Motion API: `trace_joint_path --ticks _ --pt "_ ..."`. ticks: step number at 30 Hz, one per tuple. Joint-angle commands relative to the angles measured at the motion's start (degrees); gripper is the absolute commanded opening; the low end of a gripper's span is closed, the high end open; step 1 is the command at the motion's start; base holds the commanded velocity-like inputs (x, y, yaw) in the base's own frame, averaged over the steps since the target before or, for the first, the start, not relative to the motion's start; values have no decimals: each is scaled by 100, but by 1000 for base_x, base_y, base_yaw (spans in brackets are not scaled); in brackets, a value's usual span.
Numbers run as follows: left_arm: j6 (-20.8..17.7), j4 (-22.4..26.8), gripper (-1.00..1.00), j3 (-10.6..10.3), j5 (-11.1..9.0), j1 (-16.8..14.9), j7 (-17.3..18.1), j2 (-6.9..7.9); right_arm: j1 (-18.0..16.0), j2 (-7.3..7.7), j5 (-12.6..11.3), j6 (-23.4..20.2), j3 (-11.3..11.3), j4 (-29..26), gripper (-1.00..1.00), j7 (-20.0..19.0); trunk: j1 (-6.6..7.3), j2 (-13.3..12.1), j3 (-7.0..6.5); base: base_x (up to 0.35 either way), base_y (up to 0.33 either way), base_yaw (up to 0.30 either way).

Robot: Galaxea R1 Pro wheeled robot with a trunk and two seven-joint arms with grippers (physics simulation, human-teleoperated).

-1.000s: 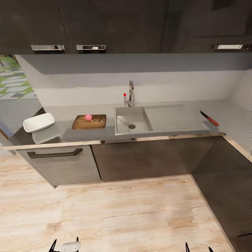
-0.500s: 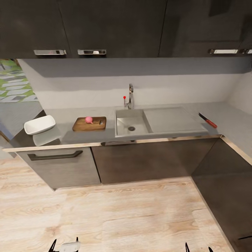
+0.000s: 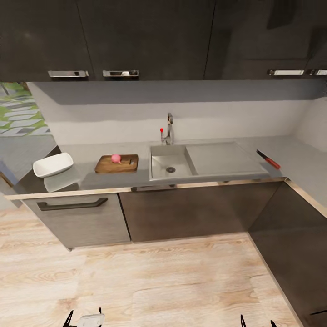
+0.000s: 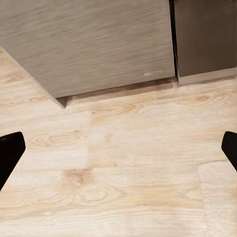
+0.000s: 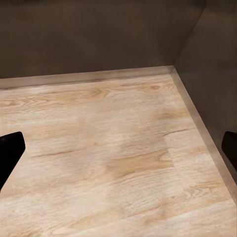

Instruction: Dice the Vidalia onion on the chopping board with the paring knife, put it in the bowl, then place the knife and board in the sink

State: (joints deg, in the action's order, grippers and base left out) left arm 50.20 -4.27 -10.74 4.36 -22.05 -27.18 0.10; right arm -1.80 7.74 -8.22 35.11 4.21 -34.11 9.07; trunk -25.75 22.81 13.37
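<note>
The pinkish Vidalia onion (image 3: pixel 116 157) rests on the brown chopping board (image 3: pixel 117 164), which lies on the grey countertop (image 3: pixel 91 179) just left of the steel sink (image 3: pixel 171 166). The sink basin holds nothing. A white bowl (image 3: pixel 52 164) stands at the counter's left end. The red-handled paring knife (image 3: pixel 269 159) lies on the counter right of the drainer. My left gripper (image 3: pixel 84 317) and right gripper (image 3: pixel 257 322) hang low over the wood floor, far from the counter. In the wrist views both the left gripper (image 4: pixel 118 153) and the right gripper (image 5: pixel 118 153) are open and hold nothing.
A chrome tap (image 3: pixel 169 128) with a red dot stands behind the basin. Black wall cabinets (image 3: pixel 150 36) hang above. Base cabinets turn a corner along the right side (image 3: pixel 295 236). A wide stretch of pale plank floor (image 3: pixel 159 281) lies between me and the counter.
The whole head view has shifted: counter and cabinets sit slightly lower and look a little smaller, so the camera moved. Nothing on the counter changed place. Both grippers stay open.
</note>
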Motion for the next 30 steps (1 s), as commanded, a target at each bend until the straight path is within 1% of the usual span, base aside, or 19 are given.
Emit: trace_joint_path --ticks 1,30 --pt "16 -21 100 -24 46 -10 -59 -2 -4 8 -57 22 45 1 100 25 -3 11 1 0 0 0" --pt "12 -21 100 -24 43 -10 -59 -10 -4 8 -57 22 45 9 100 25 -3 11 -259 0 0 0"
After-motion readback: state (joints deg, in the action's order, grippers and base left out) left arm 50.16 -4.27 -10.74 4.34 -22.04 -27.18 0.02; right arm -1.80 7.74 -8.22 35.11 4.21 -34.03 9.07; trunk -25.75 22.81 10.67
